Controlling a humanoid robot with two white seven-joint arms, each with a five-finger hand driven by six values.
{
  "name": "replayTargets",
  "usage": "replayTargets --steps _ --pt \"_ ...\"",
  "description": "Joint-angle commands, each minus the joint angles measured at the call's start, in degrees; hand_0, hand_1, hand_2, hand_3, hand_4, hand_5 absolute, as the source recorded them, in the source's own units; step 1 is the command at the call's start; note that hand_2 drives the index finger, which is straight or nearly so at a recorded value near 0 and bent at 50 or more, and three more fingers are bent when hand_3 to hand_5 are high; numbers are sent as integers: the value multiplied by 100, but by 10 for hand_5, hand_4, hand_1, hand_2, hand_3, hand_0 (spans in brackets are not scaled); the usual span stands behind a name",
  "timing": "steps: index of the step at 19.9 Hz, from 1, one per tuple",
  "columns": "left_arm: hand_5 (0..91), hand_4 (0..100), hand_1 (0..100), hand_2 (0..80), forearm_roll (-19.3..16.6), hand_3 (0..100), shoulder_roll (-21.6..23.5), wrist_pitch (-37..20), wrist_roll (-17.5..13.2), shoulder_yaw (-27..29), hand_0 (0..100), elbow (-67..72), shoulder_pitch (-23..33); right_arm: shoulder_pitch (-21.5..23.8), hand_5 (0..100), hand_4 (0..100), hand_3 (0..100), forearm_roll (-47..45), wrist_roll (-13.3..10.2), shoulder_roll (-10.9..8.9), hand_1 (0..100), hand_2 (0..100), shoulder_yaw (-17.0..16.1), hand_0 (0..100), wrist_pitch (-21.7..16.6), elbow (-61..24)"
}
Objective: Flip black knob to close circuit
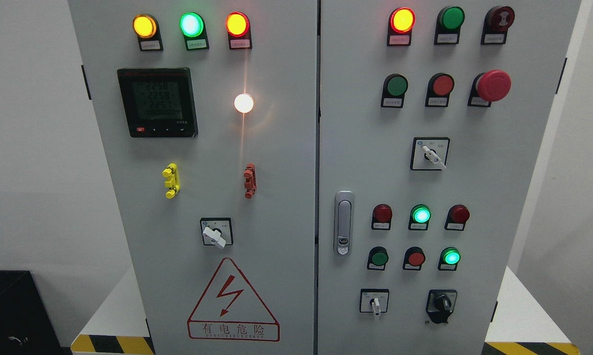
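Note:
The black knob (442,303) sits low on the right door of the grey electrical cabinet (286,162), on a black base plate, its handle pointing up and to the right. To its left is a white-handled selector switch (375,302). Neither of my hands nor any arm shows in the head view.
Other white selectors (430,154) (215,234), lit and unlit indicator lamps, a red emergency mushroom button (493,85), a door latch handle (344,223), a digital meter (157,102) and a red lightning warning triangle (232,301) cover the doors. A white plinth with yellow-black striped edge (114,343) stands below.

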Motion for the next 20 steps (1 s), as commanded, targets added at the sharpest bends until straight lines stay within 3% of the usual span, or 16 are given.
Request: replayTargets --steps 1,11,20 --pt "0 0 556 0 0 0 -4 -5 0 0 120 -132 123 -247 915 875 1000 38 132 -70 36 871 -12 0 127 -218" --pt "0 0 556 0 0 0 -4 -5 0 0 120 -132 123 -546 915 875 1000 319 536 -184 35 869 -29 0 268 -271" --pt "0 0 556 0 0 0 -4 -5 0 0 120 -132 123 -766 915 872 1000 424 730 -263 35 870 -213 0 303 -175"
